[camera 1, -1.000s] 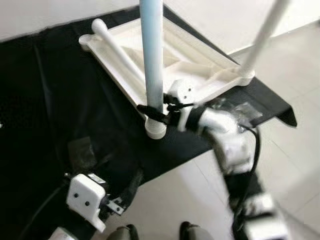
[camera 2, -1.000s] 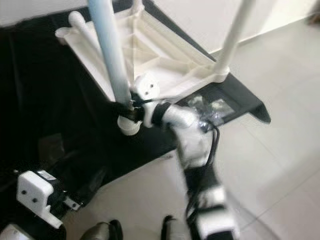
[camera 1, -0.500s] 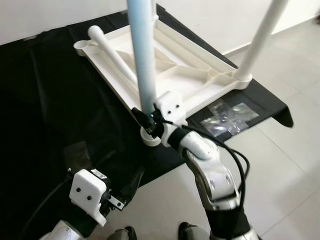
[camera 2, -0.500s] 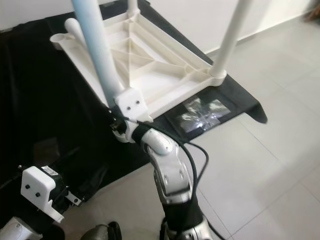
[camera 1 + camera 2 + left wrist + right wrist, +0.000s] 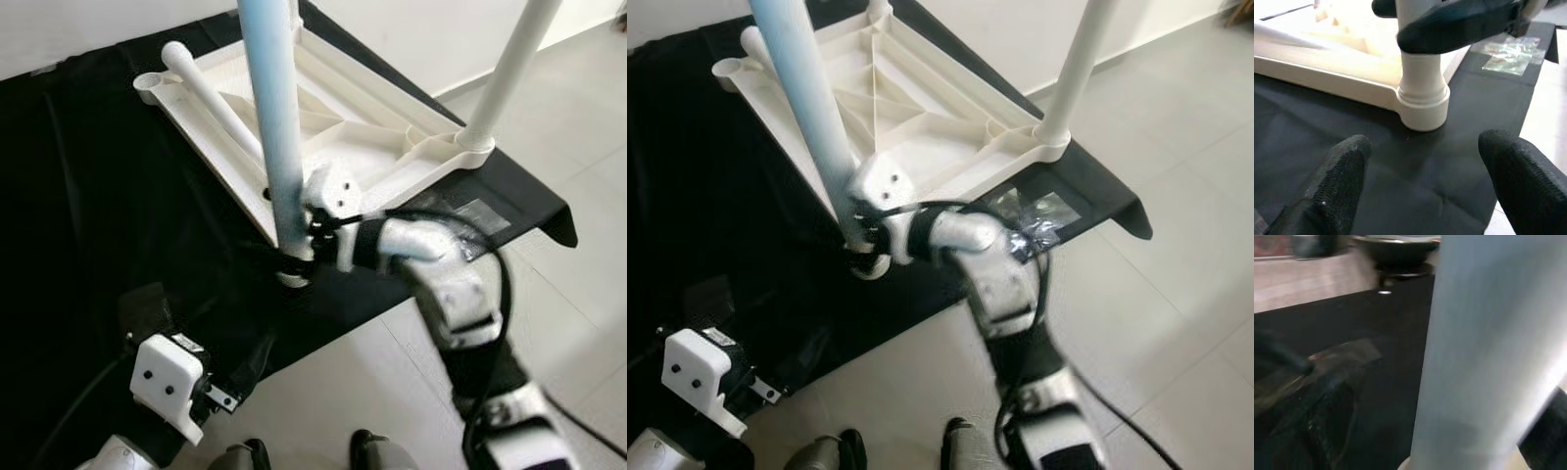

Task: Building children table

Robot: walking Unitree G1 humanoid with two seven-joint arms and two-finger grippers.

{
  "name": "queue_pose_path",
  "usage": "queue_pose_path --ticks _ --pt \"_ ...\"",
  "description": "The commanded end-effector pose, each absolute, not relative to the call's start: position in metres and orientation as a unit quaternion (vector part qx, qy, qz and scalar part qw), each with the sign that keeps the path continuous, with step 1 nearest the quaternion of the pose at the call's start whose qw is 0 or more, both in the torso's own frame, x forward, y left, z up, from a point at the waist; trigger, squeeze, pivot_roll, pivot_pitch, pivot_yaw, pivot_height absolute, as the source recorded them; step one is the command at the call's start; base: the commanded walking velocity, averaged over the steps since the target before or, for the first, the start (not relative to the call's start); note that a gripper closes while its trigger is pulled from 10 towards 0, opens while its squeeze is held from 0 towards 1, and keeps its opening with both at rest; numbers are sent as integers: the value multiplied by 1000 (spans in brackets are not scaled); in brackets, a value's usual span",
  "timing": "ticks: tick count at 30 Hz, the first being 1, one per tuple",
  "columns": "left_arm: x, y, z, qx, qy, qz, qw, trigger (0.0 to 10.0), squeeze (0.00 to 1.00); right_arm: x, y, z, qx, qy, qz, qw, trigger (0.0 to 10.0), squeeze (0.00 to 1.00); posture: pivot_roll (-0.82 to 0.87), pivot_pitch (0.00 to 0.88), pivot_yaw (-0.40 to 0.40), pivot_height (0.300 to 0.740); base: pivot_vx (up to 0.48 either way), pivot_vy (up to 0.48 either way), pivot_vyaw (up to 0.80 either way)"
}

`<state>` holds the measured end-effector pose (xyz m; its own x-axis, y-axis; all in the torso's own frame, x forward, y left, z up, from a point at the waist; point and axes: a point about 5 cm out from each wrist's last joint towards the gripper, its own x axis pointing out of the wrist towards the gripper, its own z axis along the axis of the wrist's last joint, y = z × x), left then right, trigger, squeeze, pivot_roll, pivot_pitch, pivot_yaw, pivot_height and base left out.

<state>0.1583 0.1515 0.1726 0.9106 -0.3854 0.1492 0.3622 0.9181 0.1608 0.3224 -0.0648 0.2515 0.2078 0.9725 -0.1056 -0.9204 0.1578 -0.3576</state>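
Since half a second ago right forearm has swung out sideways; right gripper open low around pale-blue table leg, seemingly seating it in corner socket of upturned white tabletop on black cloth; left gripper hovers nearby, fingers spread, holding nothing.

White plastic tabletop lies upside down on black cloth; two legs stand upright in corner sockets, one loose leg lies across it.
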Motion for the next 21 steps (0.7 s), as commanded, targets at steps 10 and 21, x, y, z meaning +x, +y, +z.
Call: queue_pose_path --ticks 10,21 --pt "152 153 170 72 -74 -197 975 10000 0 346 -66 264 -157 -53 703 692 1333 0 46 307 33 740 0 0 0" --pt "150 153 170 67 -70 -198 975 10000 0 354 -72 263 -155 -58 714 680 0 0 35 310 38 740 0 0 0"
